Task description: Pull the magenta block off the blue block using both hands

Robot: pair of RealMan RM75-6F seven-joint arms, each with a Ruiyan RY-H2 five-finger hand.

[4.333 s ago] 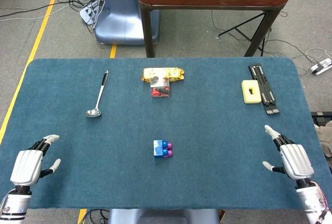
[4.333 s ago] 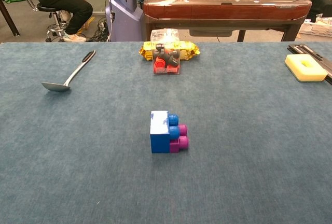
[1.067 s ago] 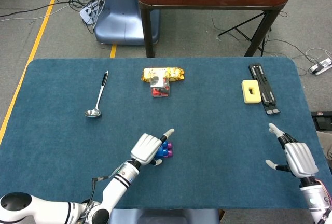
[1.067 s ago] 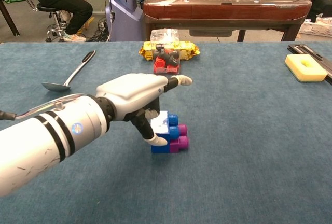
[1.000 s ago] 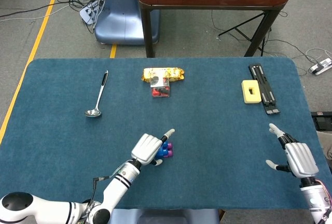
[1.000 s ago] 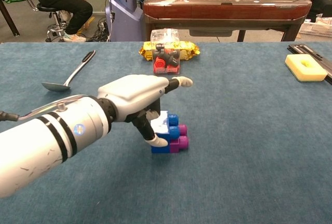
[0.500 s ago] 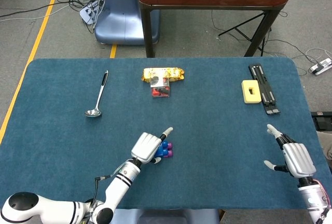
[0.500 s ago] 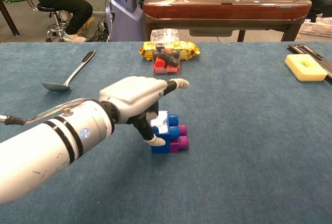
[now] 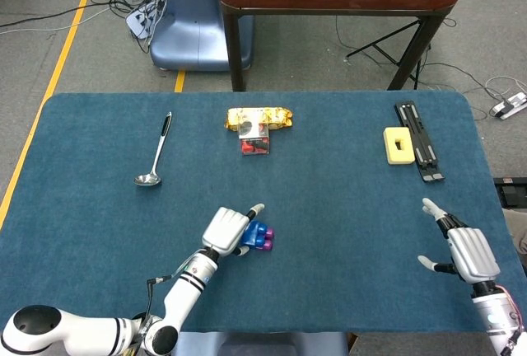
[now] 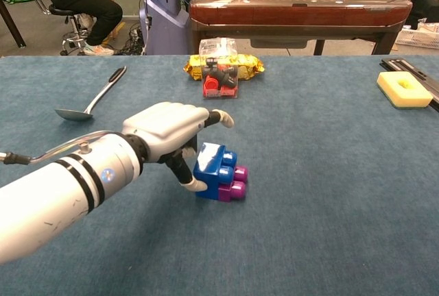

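The blue block (image 10: 211, 162) lies mid-table with the magenta block (image 10: 233, 183) still joined to its right lower side. The pair sits tilted on the cloth. My left hand (image 10: 168, 131) reaches around the blue block from the left, not yet gripping it, thumb against its near side and fingers clear beyond its far side. In the head view the left hand (image 9: 224, 228) covers only the left edge of the blue block (image 9: 255, 230), and the magenta block (image 9: 266, 242) pokes out on the right. My right hand (image 9: 469, 253) hovers open near the table's right front edge, far from the blocks and holding nothing.
A metal spoon (image 9: 155, 152) lies at the left. A gold snack packet (image 9: 259, 116) and a small red-and-clear box (image 9: 254, 138) sit at the back middle. A yellow sponge (image 9: 398, 144) and a black tool (image 9: 420, 150) are at the back right.
My left hand came in from the front left corner and reached around the blue block. In the last half second it shifted left, and the block pair tilted and turned. The right hand barely moved.
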